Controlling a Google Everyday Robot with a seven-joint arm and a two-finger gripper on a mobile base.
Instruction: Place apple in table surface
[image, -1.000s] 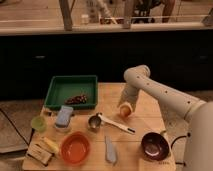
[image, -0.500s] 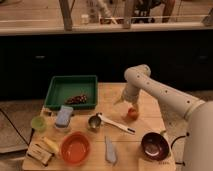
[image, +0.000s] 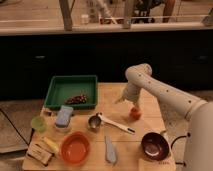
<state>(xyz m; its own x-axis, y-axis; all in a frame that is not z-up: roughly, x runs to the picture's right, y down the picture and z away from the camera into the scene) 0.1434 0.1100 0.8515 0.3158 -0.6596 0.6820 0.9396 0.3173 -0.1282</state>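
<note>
Behind the table is a dark counter front with a glass rail up above. Light wood slats make the table surface (image: 148, 123), and lots of small things sit on it.

Only one arm is here, and it comes in from the right. Its gripper (image: 131, 103) hangs low over the right half of the table. The apple (image: 135, 113) looks like it is resting on the wood, close under the gripper. From the gripper, the apple is at about 5 o'clock and very near. I cannot tell if they touch, or if the gripper is holding the apple or has let it go.

The apple is round, so it has no long side to line up with. That means the way out matters most. I think the gripper should go straight up and not push toward 5 o'clock, or the apple may roll.

From the apple, the white spoon (image: 116, 123) is near at 8 o'clock. The small metal cup (image: 93, 121) is at 9 o'clock, further off. The dark bowl (image: 154, 145) is at 5 o'clock. The green tray (image: 72, 78) is well apart at 10 o'clock.
</note>
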